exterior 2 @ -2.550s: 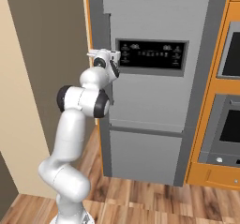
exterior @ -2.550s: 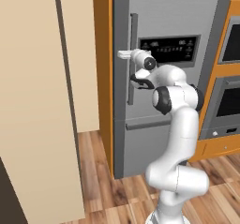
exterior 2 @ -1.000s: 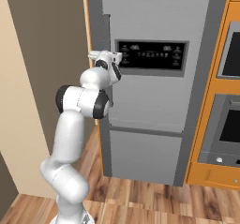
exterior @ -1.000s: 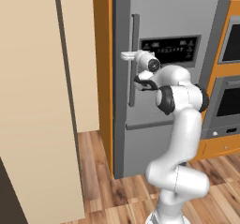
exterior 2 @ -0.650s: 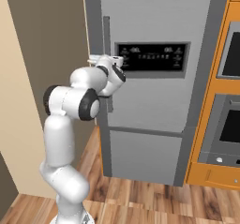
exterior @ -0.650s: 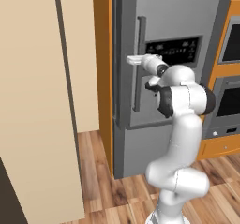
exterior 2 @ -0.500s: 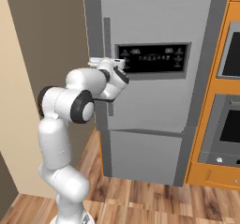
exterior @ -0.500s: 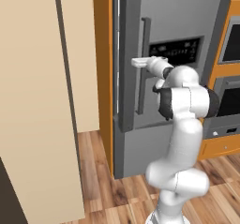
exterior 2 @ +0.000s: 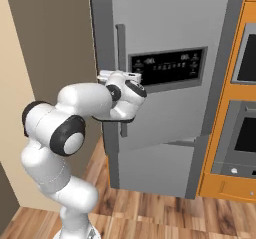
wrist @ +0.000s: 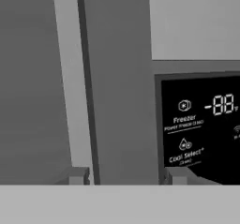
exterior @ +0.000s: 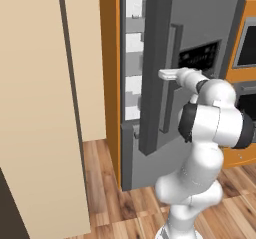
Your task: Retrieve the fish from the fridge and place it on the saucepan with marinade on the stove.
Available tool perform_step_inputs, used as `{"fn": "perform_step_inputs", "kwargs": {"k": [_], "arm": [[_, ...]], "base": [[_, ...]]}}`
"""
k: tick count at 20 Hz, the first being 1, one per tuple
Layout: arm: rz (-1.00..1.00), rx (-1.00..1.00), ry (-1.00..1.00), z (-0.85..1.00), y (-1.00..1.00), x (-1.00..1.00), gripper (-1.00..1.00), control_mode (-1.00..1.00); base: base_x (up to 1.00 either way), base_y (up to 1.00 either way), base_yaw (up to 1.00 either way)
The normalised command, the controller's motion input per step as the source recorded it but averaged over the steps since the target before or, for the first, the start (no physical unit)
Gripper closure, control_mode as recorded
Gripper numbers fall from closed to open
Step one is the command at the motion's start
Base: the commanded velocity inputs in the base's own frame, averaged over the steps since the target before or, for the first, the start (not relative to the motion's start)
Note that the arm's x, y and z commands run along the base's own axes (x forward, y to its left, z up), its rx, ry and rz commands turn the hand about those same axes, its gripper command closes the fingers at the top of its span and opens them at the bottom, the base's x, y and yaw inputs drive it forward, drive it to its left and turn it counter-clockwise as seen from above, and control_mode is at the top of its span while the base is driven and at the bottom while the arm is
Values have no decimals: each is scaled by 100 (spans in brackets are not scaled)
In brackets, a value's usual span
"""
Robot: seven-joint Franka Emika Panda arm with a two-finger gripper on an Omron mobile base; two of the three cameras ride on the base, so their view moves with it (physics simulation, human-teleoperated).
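Observation:
The tall grey fridge [exterior: 200,23] has its door swung partly open, so a strip of white interior with grey shelves [exterior: 132,58] shows on the left. The fish is hidden from here; the saucepan with marinade and the stove are out of view. My gripper [exterior: 167,74] sits at the vertical bar handle [exterior: 169,83], about halfway up it. From the right, the gripper [exterior 2: 107,76] is beside the handle [exterior 2: 120,48]. In the hand view the fingertips [wrist: 77,175] stand apart, the handle [wrist: 70,78] is by the left one, and the black display panel [wrist: 201,120] is to the right.
Black-windowed wall ovens [exterior 2: 247,133] in orange cabinetry stand right of the fridge. A tall beige panel [exterior: 35,108] stands close on the left, with wooden floor [exterior: 110,183] between it and the fridge.
The fridge door has swung from shut to partly open, with my hand travelling along at the handle. The fingers have spread a little.

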Motion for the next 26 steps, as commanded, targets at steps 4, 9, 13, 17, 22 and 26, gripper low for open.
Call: {"fn": "perform_step_inputs", "kwargs": {"k": [4,9,13,17,22,26], "arm": [[0,0,0,0,-73,-96,100,-100],[7,0,0,0,-70,-63,100,-100],[19,0,-2,0,-56,-41,100,-100],[17,0,-1,0,-66,-28,100,-100],[19,2,0,-3,-81,-10,100,-100],[18,2,0,-4,-76,-13,100,-100]], "base": [[0,0,0],[0,0,0],[0,0,0],[0,0,0],[0,0,0],[0,0,0]]}}
